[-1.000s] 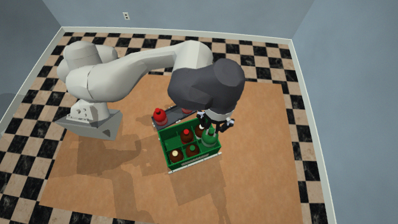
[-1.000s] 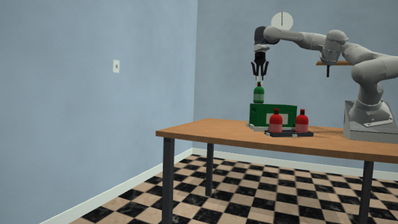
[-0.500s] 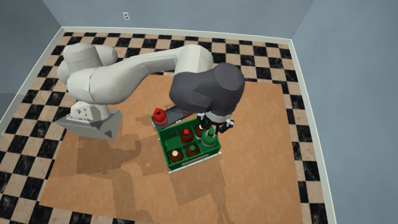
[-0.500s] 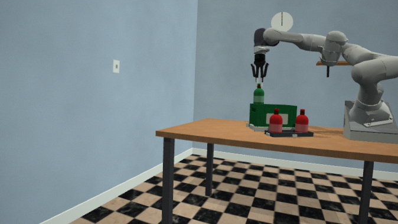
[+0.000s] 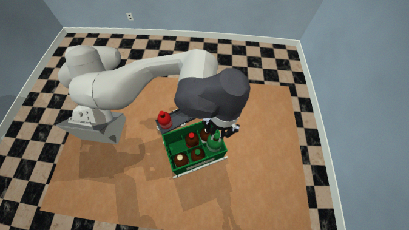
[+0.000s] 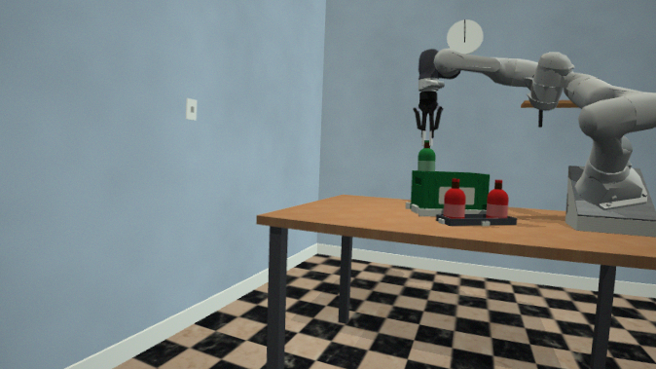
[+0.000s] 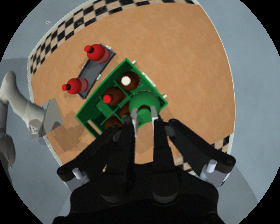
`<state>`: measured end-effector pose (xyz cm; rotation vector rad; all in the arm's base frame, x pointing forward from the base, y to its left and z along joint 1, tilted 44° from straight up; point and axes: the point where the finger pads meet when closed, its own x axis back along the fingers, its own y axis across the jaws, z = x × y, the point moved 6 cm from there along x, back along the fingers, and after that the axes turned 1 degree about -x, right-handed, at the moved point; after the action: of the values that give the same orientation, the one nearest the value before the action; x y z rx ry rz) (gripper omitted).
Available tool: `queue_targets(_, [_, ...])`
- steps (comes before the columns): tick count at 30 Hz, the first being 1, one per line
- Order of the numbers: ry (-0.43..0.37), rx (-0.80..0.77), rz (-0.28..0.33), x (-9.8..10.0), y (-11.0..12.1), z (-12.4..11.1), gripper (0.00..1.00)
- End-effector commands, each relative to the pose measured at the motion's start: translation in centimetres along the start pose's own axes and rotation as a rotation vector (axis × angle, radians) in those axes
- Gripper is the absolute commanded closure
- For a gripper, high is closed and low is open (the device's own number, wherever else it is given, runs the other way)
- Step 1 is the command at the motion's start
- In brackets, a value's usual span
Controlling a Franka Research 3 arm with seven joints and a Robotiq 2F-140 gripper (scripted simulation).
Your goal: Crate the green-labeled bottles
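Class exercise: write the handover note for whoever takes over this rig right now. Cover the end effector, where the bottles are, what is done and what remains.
End effector: shut on the green bottle by its neck, partly lowered into a corner cell of the crate.
Crate: four other bottles in view.
Tray: two red bottles, upright.
Left: lower fully, release, retreat.
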<state>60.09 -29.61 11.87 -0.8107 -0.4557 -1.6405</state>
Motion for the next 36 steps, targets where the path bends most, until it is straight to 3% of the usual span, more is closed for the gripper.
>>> queue_targets(1, [-0.003, -0.01, -0.016, 0.33, 0.14, -0.31, 1.0])
queue_targets(36, [-0.003, -0.01, -0.016, -0.08, 0.14, -0.33, 1.0])
